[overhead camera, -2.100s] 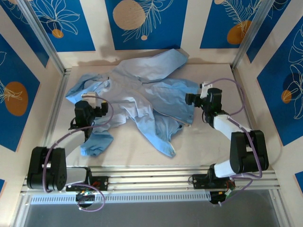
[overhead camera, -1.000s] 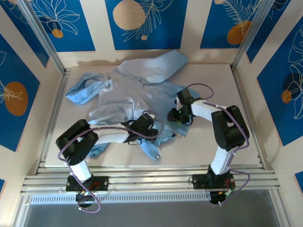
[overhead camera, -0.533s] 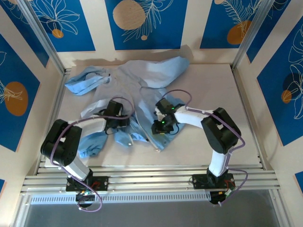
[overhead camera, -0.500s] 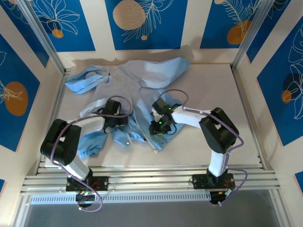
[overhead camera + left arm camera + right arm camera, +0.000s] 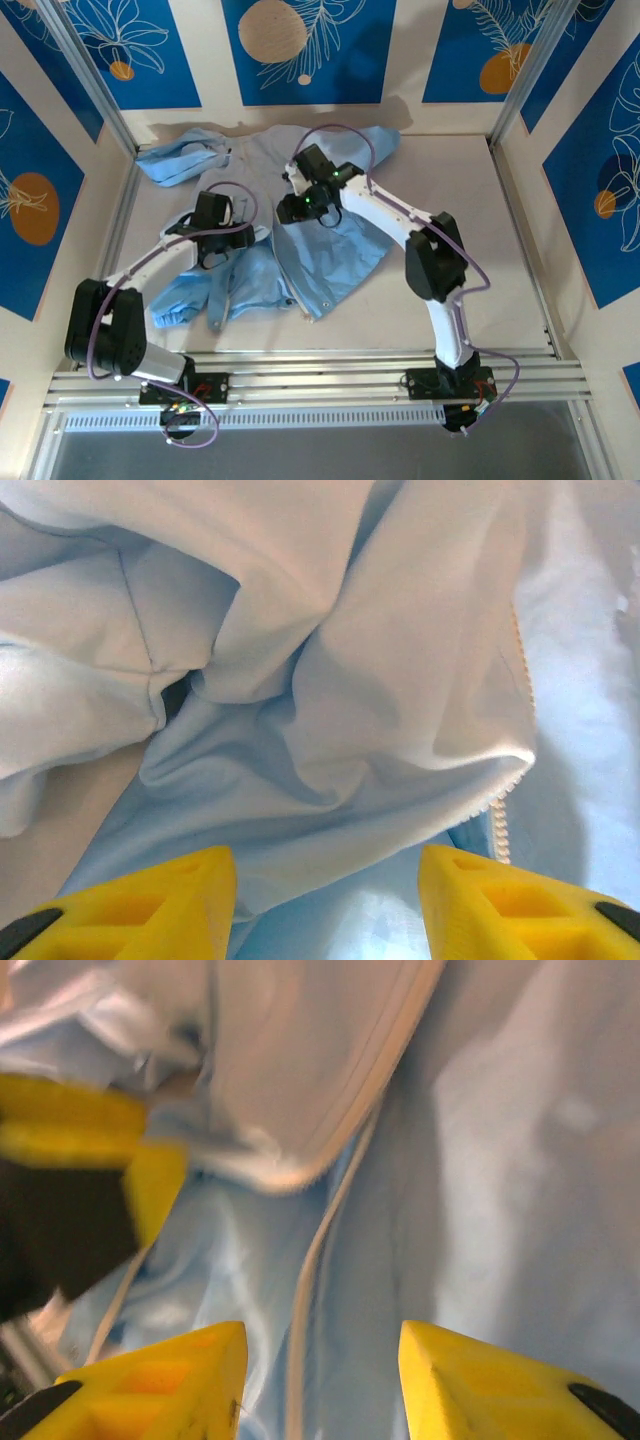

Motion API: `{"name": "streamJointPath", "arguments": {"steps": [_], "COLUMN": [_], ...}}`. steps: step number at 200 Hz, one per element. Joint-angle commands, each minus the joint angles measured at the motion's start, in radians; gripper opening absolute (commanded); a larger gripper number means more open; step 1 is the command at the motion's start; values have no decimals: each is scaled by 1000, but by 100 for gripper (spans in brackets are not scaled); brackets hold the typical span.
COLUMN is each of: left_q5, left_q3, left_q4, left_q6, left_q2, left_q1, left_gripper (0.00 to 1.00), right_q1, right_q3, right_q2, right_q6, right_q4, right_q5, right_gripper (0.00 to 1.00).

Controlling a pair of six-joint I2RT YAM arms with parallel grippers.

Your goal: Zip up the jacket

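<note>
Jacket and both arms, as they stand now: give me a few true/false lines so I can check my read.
1. The jacket lies spread on the table. True.
2. The left gripper has its fingers pressed shut. False: they stand well apart over the fabric.
3. A row of zipper teeth runs along a free fabric edge. True.
4. The right gripper is over bare table. False: it is over the jacket, fingers apart.

Left tool [image 5: 325,905] at bottom edge, yellow fingers [image 5: 150,910] spread wide apart. Crumpled jacket [image 5: 380,710] beyond them, pale folds. Zipper teeth [image 5: 520,670] along right hem. Bare table [image 5: 40,850] lower left.
</note>
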Motion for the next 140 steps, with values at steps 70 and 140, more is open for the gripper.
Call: {"name": "streamJointPath", "arguments": {"steps": [70,140], "left_q5": [114,123], "left_q3": [340,649], "left_q4": [39,22], "left_q6": [-26,-124], "left_q2": [407,755], "left_q1": [-20,-117], "left_gripper": [48,47], "right_q1": [-258,-274], "right_q3": [-102,-640], "right_q2": [138,-82], "right_q6": [130,233], "right_q4": [-96,130], "right_q5": [-210,-305], "right_gripper": [53,50]}}
